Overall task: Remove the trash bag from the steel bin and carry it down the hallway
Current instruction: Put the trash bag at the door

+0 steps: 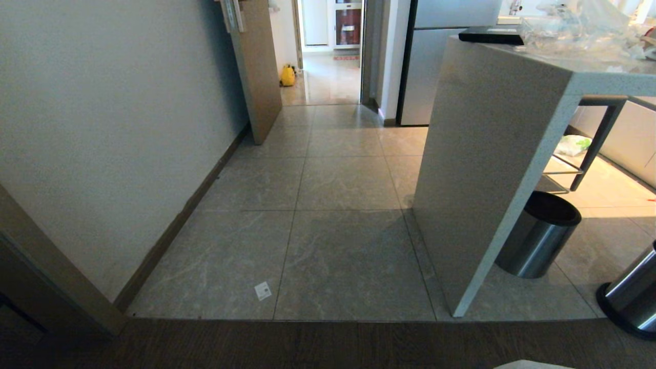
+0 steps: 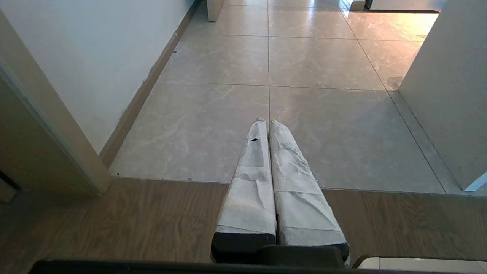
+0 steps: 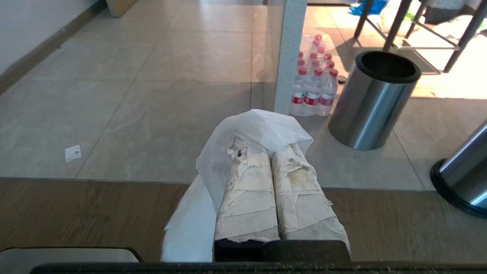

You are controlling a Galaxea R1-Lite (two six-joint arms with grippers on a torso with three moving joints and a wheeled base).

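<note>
The trash bag (image 3: 262,127), thin white plastic, is draped over the tips of my right gripper (image 3: 268,149) and hangs down one side of it. That gripper is shut on the bag above the dark wood floor. The steel bin (image 1: 538,241) (image 3: 371,102) stands under the counter's end, its black-rimmed mouth dark with no bag showing. The hallway (image 1: 328,195) of glossy beige tiles runs ahead to an open doorway. My left gripper (image 2: 267,122) is shut and empty, held over the wood-to-tile edge. Neither arm shows in the head view.
A stone counter (image 1: 492,154) closes off the right. A second steel bin (image 1: 633,294) sits at the right edge. A wrapped pack of red-capped bottles (image 3: 314,83) leans by the counter leg. A paper scrap (image 1: 263,290) lies on the tiles; a brown door (image 1: 259,66) stands open.
</note>
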